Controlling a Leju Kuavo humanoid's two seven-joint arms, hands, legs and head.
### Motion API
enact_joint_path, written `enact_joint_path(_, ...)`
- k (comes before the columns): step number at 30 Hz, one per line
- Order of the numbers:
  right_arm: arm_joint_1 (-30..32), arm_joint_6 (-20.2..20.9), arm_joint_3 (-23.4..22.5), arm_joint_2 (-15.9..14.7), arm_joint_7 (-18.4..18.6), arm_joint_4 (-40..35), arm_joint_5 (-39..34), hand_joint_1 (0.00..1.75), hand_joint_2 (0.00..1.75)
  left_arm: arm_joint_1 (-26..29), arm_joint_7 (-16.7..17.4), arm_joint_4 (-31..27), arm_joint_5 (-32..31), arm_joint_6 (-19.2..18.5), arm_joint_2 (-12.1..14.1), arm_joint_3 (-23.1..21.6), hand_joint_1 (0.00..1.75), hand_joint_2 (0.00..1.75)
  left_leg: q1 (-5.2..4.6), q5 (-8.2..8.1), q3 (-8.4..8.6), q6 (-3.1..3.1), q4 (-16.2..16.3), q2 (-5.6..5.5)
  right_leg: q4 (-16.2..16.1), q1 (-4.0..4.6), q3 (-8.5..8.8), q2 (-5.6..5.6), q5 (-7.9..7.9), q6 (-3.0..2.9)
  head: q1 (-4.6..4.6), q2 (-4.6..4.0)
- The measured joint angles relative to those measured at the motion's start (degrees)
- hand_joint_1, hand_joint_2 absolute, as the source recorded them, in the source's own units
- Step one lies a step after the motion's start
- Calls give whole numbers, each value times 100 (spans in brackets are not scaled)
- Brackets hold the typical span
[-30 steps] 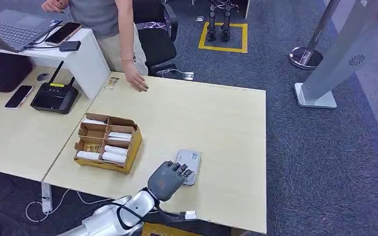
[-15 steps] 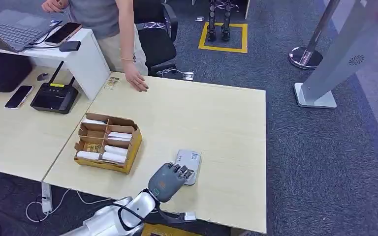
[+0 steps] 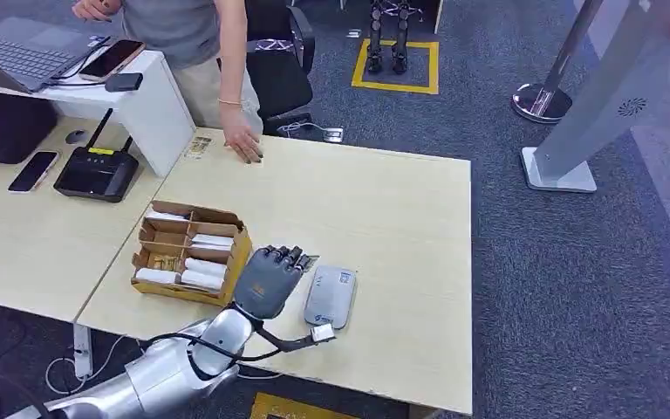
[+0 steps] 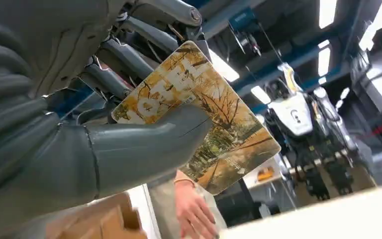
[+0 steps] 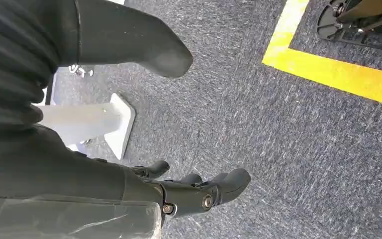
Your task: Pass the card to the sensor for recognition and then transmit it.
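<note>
between the brown cardboard divider box (image 3: 192, 252) and one grey oval sensor (image 3: 331, 296), left hand (image 3: 268, 279) pinches one autumn-tree printed card (image 4: 204, 114) under its thumb; right hand (image 5: 129, 50) hangs unclenched, holding nothing.

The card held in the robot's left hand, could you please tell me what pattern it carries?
An orange-and-yellow autumn tree scene on the card, clearest in the left wrist view.

Silver left arm (image 3: 170, 371) is wearing a black cable looping beside its grey left hand (image 3: 268, 281), ribbed cover showing.
</note>
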Motion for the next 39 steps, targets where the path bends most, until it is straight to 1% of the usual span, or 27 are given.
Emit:
enact_joint_path(3,-1,2,0,9,11,-9,17,0,175,-28,-2,-258,2,0,155,121,175,175,-1,0,0,0,0,2,0,0,0,3,0,0,0,0)
enact_joint_path(4,1,0,0,11,11,-9,17,0,175,-23,-54,-340,2,0,177,170,175,175,-1,0,-1,0,0,1,0,-1,0,3,0,0,0,0)
enact_joint_path(6,-1,2,0,26,15,-11,28,0,175,44,-272,-483,2,0,186,363,175,175,-1,0,-1,0,0,0,0,-1,1,1,0,0,0,0)
enact_joint_path(8,-1,2,0,37,17,-13,63,0,175,160,-578,-592,2,0,177,678,175,175,0,0,-1,0,0,1,0,-1,0,2,0,0,2,0)
enact_joint_path(10,0,17,0,42,28,-13,125,0,175,202,-741,-664,4,0,212,993,175,175,0,0,0,0,0,2,0,0,0,4,0,0,0,0)
enact_joint_path(13,-1,46,0,48,55,-13,188,0,175,189,-807,-677,7,0,368,1391,175,175,1,2,3,-2,0,2,0,0,0,4,1,-1,0,0)
enact_joint_path(15,-8,63,0,48,63,-15,232,0,175,132,-752,-675,7,-2,514,1552,175,175,3,6,2,-8,0,1,1,2,0,3,1,-1,0,0)
enact_joint_path(17,-22,81,0,50,79,-15,249,0,175,1,-613,-632,13,-2,708,1589,175,175,3,6,2,-9,-1,1,2,2,0,3,1,-2,0,0)
enact_joint_path(22,-44,105,0,57,81,-17,299,0,175,-376,-238,-394,13,-4,1099,1576,175,175,2,7,3,-10,-1,1,3,2,0,3,3,-5,0,0)
enact_joint_path(25,-51,114,0,77,94,-24,306,0,175,-596,-158,-205,9,-4,1213,1521,175,175,2,9,2,-7,-1,0,2,2,0,2,3,-5,0,0)
enact_joint_path(31,-53,116,0,109,94,-31,297,0,175,-835,-85,31,4,-4,1318,1403,175,175,1,9,2,-7,-1,1,1,1,0,3,3,-4,0,0)
enact_joint_path(39,-52,133,0,136,101,-33,280,0,175,-983,-125,182,2,-4,1312,1357,175,175,1,9,3,-7,0,2,1,1,-1,4,4,-4,2,0)
